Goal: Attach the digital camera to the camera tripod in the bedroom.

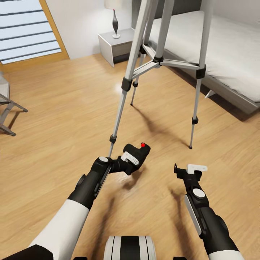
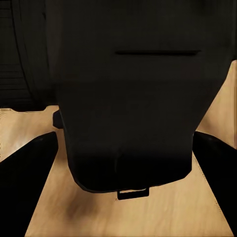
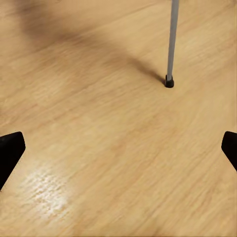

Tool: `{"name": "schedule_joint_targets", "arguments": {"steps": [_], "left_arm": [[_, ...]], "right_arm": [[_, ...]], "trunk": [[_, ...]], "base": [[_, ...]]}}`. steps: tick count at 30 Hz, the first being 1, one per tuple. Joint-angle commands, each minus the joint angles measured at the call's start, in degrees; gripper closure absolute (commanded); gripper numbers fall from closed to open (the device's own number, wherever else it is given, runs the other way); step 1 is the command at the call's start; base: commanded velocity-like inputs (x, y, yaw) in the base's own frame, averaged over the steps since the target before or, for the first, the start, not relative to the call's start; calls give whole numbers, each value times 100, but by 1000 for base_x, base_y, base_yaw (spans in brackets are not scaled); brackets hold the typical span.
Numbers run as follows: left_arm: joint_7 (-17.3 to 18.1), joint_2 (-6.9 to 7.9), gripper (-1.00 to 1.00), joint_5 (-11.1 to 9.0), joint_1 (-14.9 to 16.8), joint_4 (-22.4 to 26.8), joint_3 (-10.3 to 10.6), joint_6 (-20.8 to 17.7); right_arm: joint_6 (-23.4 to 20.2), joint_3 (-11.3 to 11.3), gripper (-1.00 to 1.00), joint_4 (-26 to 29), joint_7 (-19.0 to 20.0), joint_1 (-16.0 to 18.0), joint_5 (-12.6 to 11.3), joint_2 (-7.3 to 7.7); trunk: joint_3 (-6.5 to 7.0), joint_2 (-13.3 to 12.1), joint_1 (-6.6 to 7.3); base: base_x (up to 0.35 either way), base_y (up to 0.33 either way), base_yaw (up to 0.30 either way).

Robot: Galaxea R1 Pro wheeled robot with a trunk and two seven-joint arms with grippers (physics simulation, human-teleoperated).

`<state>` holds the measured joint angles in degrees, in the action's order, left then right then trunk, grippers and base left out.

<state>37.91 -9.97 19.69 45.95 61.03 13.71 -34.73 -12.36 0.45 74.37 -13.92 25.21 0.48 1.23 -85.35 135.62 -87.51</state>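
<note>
The camera is black with a red button on top. Beside it, the tripod has silver legs with black joints, over a light wood-grain floor. Behind the tripod, the bed is pale grey.

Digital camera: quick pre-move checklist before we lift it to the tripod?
1. Left tool shut on digital camera: ok; the camera's body sits between its fingers in the left wrist view.
2. Camera off the floor: ok, shadow beneath it.
3. Right tool free: ok, open, nothing in it.
4. Camera tripod standing: ok, feet on the floor.
5. Tripod head in sight: not ok, cut off at the head view's top.
6. Camera's mount side facing down: cannot tell.
</note>
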Motion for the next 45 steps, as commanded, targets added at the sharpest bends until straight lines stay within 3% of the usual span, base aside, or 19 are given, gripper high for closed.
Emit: {"name": "schedule_joint_targets", "arguments": {"steps": [1, 11, 22, 24, 26, 30, 35, 45], "left_arm": [[63, -3, 100, 49, 2, 11, -7, -38], [103, -3, 100, 44, 2, 22, 3, -581], [434, -3, 100, 44, 2, 16, -5, -822], [473, -3, 100, 38, 2, 20, -10, -1129], [483, -3, 100, -5, 2, 20, -23, -1247], [488, -3, 100, -385, 2, 12, -26, -1416], [489, -3, 100, -538, 2, -7, -7, -1817], [489, -3, 100, -546, -2, -55, 0, -1889]], "right_arm": [[-38, -9, -100, 2, -22, 1, 4, 3], [-38, -10, -100, -2, -23, 1, 4, 0], [-45, -10, -100, -10, -23, 1, 132, -11], [-46, -4, -100, -11, -23, 1, 194, -15], [-46, -6, -100, -11, -24, 1, 209, -16], [-47, -9, -100, -19, -30, 1, 224, -24], [-47, -10, -100, -27, -31, 1, 232, -26], [-47, -20, -100, -28, -195, 1, 250, -27]], "trunk": [[23, -40, 23], [279, -441, 243], [555, -882, 484], [605, -963, 528], [654, -1043, 572], [754, -1203, 660], [878, -1404, 770], [1126, -1805, 989]], "base": [[0, 0, 0], [0, 0, 0], [0, 0, 0], [0, 0, 0], [0, 0, 0], [0, 0, 0], [0, 0, 0], [0, 0, 0]]}}
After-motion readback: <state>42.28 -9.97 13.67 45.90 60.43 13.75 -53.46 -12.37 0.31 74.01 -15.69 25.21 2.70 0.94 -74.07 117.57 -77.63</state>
